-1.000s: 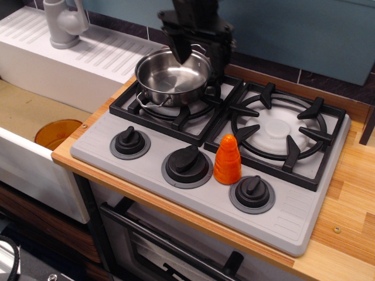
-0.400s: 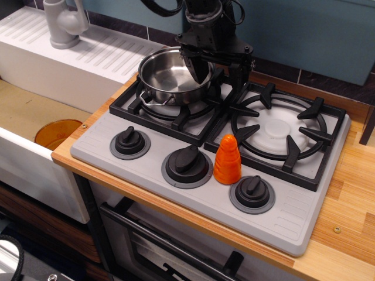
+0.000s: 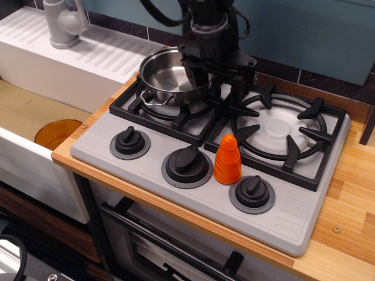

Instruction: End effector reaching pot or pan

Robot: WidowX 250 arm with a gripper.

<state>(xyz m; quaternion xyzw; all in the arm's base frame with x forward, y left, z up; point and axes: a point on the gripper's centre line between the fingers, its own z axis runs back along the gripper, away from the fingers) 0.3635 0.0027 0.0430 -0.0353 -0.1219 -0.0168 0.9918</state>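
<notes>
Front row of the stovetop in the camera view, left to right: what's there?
Left knob → middle knob → orange cone-shaped object → right knob. All four sit apart along the grey panel, in front of the burner grates.

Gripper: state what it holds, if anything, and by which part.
Nothing is clearly held. The gripper stands open astride the right rim of the steel pot, one finger inside, one outside; whether either touches the rim cannot be told.
</notes>
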